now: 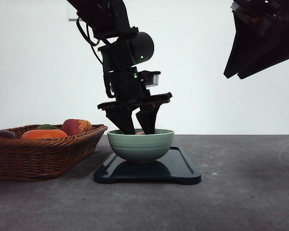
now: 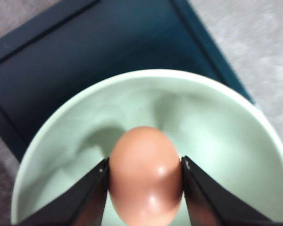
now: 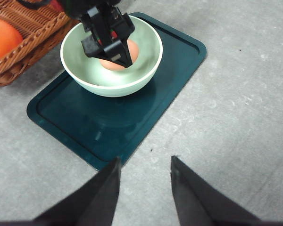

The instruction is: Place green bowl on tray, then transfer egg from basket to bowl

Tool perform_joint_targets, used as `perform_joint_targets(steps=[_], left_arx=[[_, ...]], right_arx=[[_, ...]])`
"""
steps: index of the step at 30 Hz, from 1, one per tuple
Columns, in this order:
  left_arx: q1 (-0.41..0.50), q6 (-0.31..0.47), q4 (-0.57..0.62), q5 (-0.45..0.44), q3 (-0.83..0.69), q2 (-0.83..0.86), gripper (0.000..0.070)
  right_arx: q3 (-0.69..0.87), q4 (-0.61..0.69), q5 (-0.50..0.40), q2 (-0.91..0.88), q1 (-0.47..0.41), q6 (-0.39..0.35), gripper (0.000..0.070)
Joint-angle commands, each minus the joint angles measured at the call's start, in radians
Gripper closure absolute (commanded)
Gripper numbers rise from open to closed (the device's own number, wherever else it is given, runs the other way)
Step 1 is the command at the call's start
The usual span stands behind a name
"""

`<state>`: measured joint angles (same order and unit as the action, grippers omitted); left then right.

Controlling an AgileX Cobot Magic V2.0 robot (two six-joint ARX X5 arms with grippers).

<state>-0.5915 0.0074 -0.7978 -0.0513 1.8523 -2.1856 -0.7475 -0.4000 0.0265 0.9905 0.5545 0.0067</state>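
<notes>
The green bowl (image 1: pixel 140 147) (image 3: pixel 148 44) stands on the black tray (image 1: pixel 180 169) (image 3: pixel 108 122), toward the tray's basket-side end. My left gripper (image 1: pixel 140 126) (image 3: pixel 111 47) reaches down into the bowl, shut on a brown egg (image 2: pixel 145 174) (image 3: pixel 133 52) held between its two fingers. I cannot tell whether the egg touches the bowl's floor (image 2: pixel 217 141). The wicker basket (image 1: pixel 38 156) (image 3: pixel 33 26) sits just left of the tray (image 2: pixel 85 47). My right gripper (image 3: pixel 144 188) hangs open and empty over bare table beside the tray's near edge, its arm (image 1: pixel 265 38) raised high at the upper right.
In the basket lie an orange (image 1: pixel 44 134) (image 3: pixel 4 37), a reddish apple (image 1: pixel 76 126) and other produce. Grey tabletop (image 1: pixel 245 183) stretches to the right of the tray and in front of it.
</notes>
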Motion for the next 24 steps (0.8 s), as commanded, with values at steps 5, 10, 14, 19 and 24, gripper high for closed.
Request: perform_joint_targets(steps=[5,10,14,19,24], left_arx=[[-0.011,0.008,0.007,0.016,0.025,-0.027,0.0524],[-0.011,0.008,0.003,0.03,0.025,-0.036,0.0523],[-0.012,0.008,0.001,0.03,0.025,-0.039,0.0519],[-0.013,0.008,0.007,0.03,0.025,-0.04,0.0516],[-0.013,0.007,0.01,0.03,0.025,-0.042,0.0516]], right_arx=[[-0.005,0.011,0.002,0.008,0.004,0.0,0.049],[-0.005,0.011,0.002,0.008,0.004,0.0,0.049],[-0.005,0.011,0.002,0.008,0.004,0.0,0.049],[-0.005,0.011,0.002,0.008,0.004,0.0,0.049],[-0.005,0.011,0.002,0.008,0.004,0.0,0.049]])
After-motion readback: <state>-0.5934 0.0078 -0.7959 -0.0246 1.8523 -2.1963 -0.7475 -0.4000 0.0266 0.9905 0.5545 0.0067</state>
